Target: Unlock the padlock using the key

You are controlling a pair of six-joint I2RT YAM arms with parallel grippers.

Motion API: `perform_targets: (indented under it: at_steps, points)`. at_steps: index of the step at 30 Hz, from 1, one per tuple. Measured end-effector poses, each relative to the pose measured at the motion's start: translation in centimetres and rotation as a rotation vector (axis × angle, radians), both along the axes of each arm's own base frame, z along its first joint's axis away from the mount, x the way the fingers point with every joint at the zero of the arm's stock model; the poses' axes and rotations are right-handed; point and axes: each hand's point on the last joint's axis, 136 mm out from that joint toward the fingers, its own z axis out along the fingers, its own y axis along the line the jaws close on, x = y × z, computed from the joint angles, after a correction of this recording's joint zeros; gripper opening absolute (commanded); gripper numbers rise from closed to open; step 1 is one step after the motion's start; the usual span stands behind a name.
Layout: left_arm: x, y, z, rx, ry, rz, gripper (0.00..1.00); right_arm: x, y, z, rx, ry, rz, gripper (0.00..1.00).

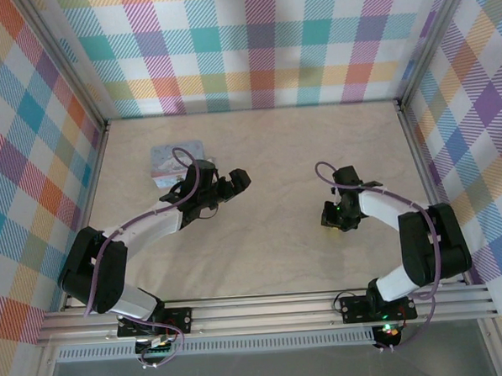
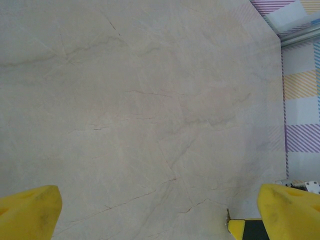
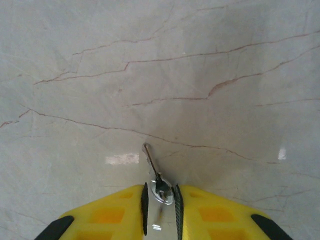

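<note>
Top external: the padlock (image 1: 175,161) lies on the counter (image 1: 273,136) at the far left, partly hidden by the left arm (image 1: 144,227). The left fingers (image 1: 238,182) point right, and the right fingers (image 1: 331,217) point down, well apart from the padlock. Left wrist: the left fingers are spread wide over bare counter. Right wrist: the key (image 3: 152,167) lies on the counter, its head between the nearly closed right fingers. I cannot tell whether they pinch it.

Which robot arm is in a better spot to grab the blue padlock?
Left. The left gripper, open, sits close by the padlock. The right gripper is across the table, busy closing on the key.
</note>
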Motion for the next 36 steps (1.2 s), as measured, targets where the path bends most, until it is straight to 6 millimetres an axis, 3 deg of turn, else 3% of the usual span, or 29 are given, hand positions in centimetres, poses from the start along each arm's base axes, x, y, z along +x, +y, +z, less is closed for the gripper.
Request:
perform_targets:
  at_steps: [12, 19, 28, 36]
  points:
    - [0.0, 0.0, -0.1, -0.001, 0.004, 0.002, 1.0, 0.4, 0.2, 0.1, -0.009, -0.008, 0.007, 0.06]
    - [0.0, 0.0, -0.1, 0.001, 0.006, 0.003, 1.0, 0.6, 0.3, 0.7, -0.002, -0.031, 0.01, 0.02]
    - [0.2, -0.6, 0.9, -0.061, 0.018, 0.018, 1.0, 1.8, 1.1, 4.1, 0.058, -0.163, 0.02, 0.0]
    - [1.2, -3.5, 4.0, -0.326, 0.093, 0.044, 0.97, 3.3, 2.7, 8.4, 0.18, -0.312, 0.0, 0.0]
